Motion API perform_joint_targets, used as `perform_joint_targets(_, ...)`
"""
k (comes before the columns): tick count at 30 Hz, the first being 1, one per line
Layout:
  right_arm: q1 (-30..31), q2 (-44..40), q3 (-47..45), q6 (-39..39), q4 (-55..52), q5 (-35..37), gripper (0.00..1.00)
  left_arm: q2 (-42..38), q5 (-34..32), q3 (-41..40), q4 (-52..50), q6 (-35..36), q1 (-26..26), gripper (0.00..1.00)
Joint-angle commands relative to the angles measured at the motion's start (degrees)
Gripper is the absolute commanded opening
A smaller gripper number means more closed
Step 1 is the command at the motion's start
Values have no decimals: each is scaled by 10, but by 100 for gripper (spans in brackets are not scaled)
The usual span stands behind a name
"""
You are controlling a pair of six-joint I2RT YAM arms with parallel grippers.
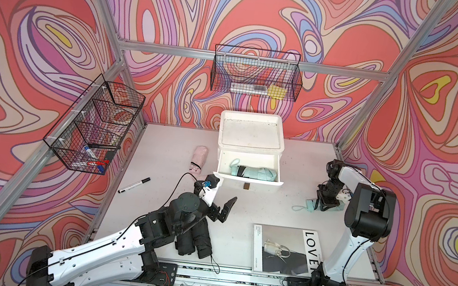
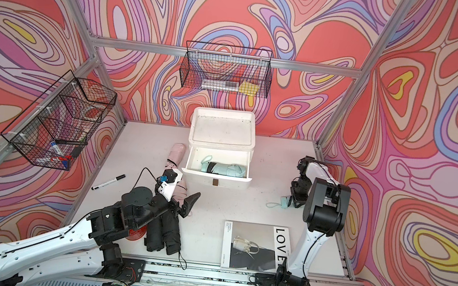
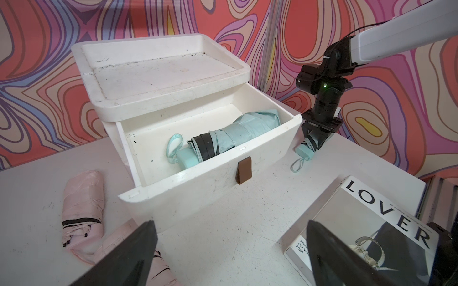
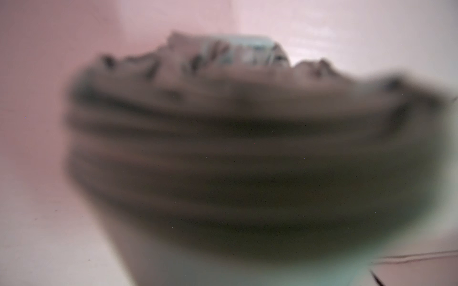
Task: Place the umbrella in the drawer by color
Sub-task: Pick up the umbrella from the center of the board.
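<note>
The white drawer unit has its drawer [image 1: 261, 184] [image 3: 210, 183] pulled open, and one mint umbrella [image 1: 256, 173] [image 3: 238, 133] lies inside. A second mint umbrella [image 1: 310, 204] [image 3: 304, 151] lies on the table to the drawer's right. My right gripper [image 1: 324, 204] [image 3: 316, 140] points down onto it, its fingers pressed against both sides of the folded canopy, while handle and strap stick out. The right wrist view is only a blur of fabric. My left gripper [image 1: 222, 208] [image 3: 230, 250] hovers wide open and empty in front of the drawer.
Two pink umbrellas [image 1: 199, 159] [image 3: 83, 205] lie left of the drawer, one partly under my left wrist. Black umbrellas [image 1: 195, 240] sit under the left arm. A "LOVER" magazine [image 1: 283, 248], a marker [image 1: 134, 185] and wire baskets [image 1: 96, 124] [image 1: 256, 76] on the walls are nearby.
</note>
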Motion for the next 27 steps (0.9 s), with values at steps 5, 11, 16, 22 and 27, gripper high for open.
perform_joint_targets(5,85,-206,-70,-263,143,188,14,10,-15,-4,15,-3,-2,99)
perform_joint_targets(11,209,-406,-163,-449,320,138,18,28,-18,14,-5,-34,-2,99)
perform_joint_targets(16,209,-537,-261,-483,480,-66,19,36,-45,22,-4,-61,-2,99)
perform_joint_targets(22,223,-599,-332,-533,628,-336,17,66,0,84,-19,-83,-2,99)
perform_joint_targets(27,231,-646,-425,-513,754,-421,16,122,84,162,-34,-102,-3,99)
